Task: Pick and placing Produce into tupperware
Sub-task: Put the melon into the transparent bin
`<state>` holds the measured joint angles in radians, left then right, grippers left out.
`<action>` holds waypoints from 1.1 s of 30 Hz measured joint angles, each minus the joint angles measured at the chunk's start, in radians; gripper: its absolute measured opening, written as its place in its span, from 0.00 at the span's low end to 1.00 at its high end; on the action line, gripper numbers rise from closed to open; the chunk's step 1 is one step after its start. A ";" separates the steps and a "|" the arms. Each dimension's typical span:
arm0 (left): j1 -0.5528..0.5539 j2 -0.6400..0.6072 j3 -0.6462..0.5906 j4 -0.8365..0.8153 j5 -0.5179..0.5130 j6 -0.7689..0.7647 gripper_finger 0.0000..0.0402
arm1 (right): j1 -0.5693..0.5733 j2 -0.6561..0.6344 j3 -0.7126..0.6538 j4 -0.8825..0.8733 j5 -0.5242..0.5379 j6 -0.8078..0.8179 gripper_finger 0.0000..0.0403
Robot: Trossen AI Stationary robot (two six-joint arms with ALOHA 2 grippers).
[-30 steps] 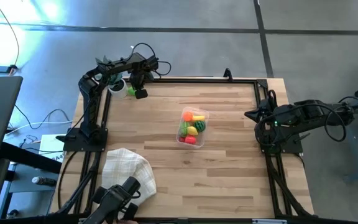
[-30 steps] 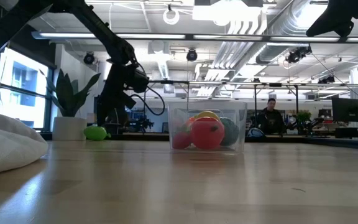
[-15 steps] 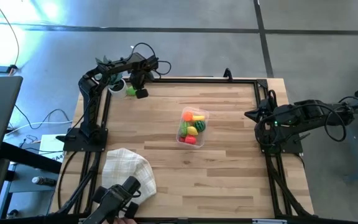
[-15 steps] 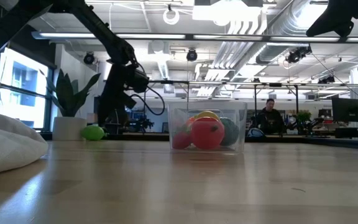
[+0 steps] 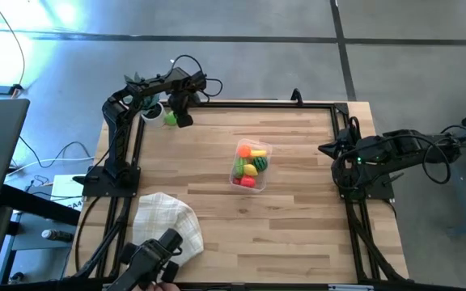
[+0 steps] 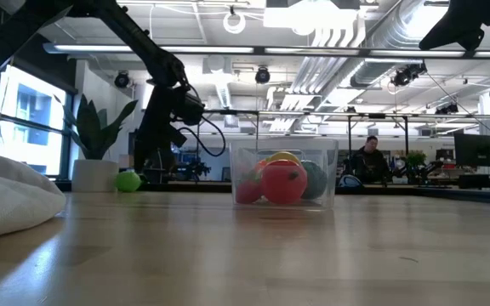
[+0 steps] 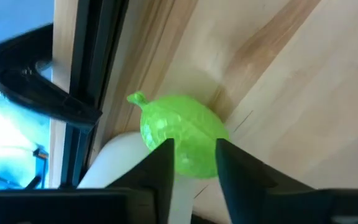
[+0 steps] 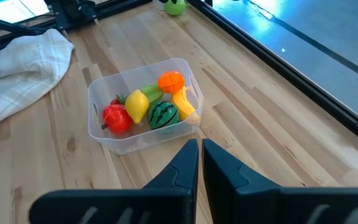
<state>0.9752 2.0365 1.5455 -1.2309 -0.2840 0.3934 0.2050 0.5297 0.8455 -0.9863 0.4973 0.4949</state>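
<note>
A light green piece of produce (image 7: 179, 132) lies on the table at the far left corner, against a white pot (image 7: 114, 163). My left gripper (image 7: 194, 152) points down over it, open, with a finger on either side of the piece's nearer part; in the high view this gripper (image 5: 181, 120) is beside the green piece (image 5: 168, 118). The clear tupperware (image 5: 251, 164) stands mid-table and holds several pieces of produce (image 8: 143, 106): red, yellow, dark green, orange. My right gripper (image 8: 201, 146) is shut, raised at the table's right edge. My left gripper comes at the light green piece from above, and the piece's lower part (image 7: 194, 163) fills the gap between the two fingers. I cannot tell whether the fingers touch it. The piece rests on the table.
A spiky plant (image 6: 96, 127) in the white pot (image 5: 150, 111) stands just left of the green piece, by the black frame rail (image 7: 98, 56). A checked beige cloth (image 5: 164, 222) lies bunched at the near left. A person (image 6: 370, 161) sits far behind the table.
In the low view, less of the light green piece shows beside my left gripper than a second ago. Neither arm has visibly travelled.
</note>
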 joint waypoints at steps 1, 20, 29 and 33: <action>0.000 0.000 0.000 -0.006 -0.009 -0.006 0.29 | 0.000 0.000 0.000 0.000 0.000 -0.003 0.03; 0.000 0.000 0.000 -0.082 -0.020 -0.312 0.39 | 0.000 0.000 0.000 0.000 0.000 -0.002 0.03; 0.000 0.000 0.000 -0.074 0.005 -0.456 0.39 | 0.000 0.000 0.000 0.000 0.000 -0.002 0.03; 0.000 0.000 0.000 -0.080 0.013 -0.526 0.39 | 0.000 0.000 0.000 0.000 0.000 -0.003 0.03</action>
<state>0.9751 2.0365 1.5455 -1.3109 -0.2714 -0.1329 0.2047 0.5297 0.8452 -0.9863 0.4973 0.4923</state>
